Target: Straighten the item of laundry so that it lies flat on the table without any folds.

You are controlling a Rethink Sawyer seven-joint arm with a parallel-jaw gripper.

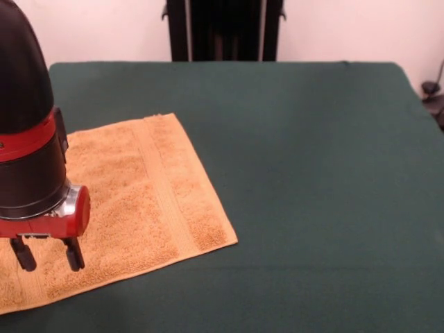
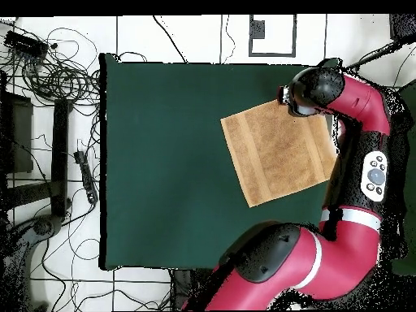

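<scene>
The orange-tan terry towel (image 1: 139, 201) lies spread flat on the dark green table (image 1: 298, 173) at the front view's left, with a woven band stripe running near its right edge. In the overhead view the towel (image 2: 276, 154) sits at the table's (image 2: 162, 162) right side, partly under the arm. My gripper (image 1: 48, 253) hangs over the towel's near-left part, its two black fingers (image 1: 73, 253) apart and empty, tips close above the cloth. In the overhead view the gripper's head (image 2: 302, 96) covers the towel's top right corner.
The red and black arm (image 2: 357, 162) runs along the table's right edge in the overhead view. Cables and stands (image 2: 49, 97) lie on the floor left of the table. The black pedestal (image 1: 222, 28) stands behind the table's far edge.
</scene>
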